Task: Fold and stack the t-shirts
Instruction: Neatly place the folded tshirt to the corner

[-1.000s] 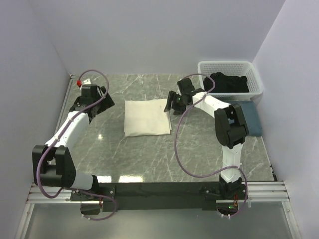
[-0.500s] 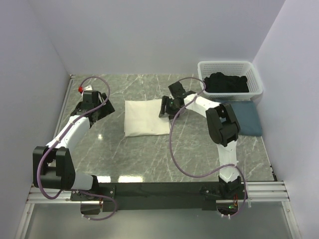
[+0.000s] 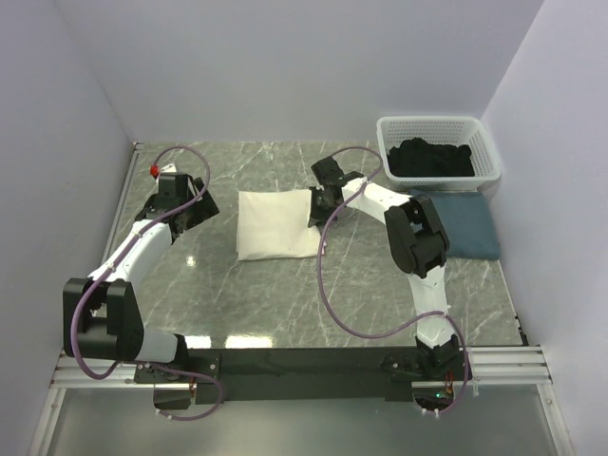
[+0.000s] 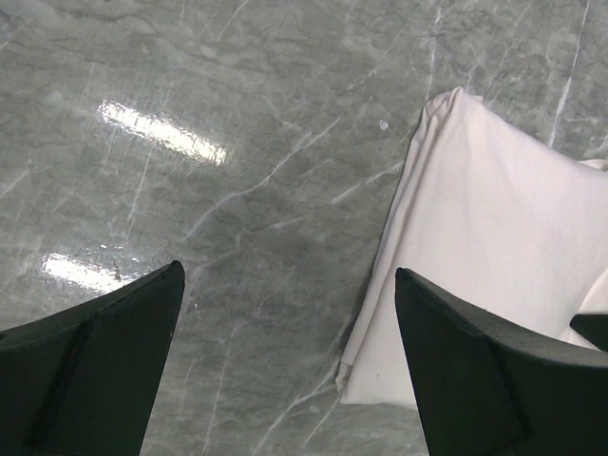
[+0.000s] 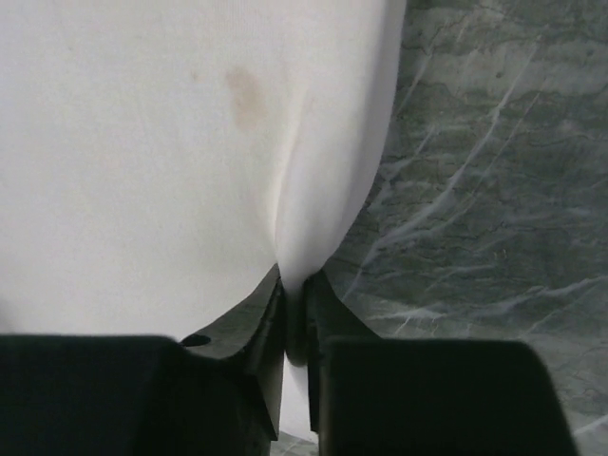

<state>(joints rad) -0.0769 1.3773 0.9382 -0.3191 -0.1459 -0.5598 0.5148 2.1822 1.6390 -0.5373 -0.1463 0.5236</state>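
A folded cream-white t-shirt [image 3: 271, 223] lies flat on the marble table, near the middle. My right gripper [image 3: 316, 204] is at its right edge, and the right wrist view shows that gripper [image 5: 293, 275] shut on a pinched fold of the cream-white t-shirt [image 5: 142, 142]. My left gripper [image 3: 195, 211] hovers just left of the shirt. Seen from the left wrist, it [image 4: 287, 275] stands wide open over bare table with the shirt [image 4: 494, 247] beside its right finger. A slate-blue t-shirt [image 3: 465, 228] lies folded at the right. A black t-shirt [image 3: 435, 159] is heaped in the basket.
The white lattice basket [image 3: 437, 122] stands at the back right corner, just behind the slate-blue shirt. Walls close in the table on the left, back and right. A purple cable loops from each arm.
My right gripper has moved left onto the cream-white shirt's right edge and closed on the cloth. The left arm has shifted only slightly and stays open.
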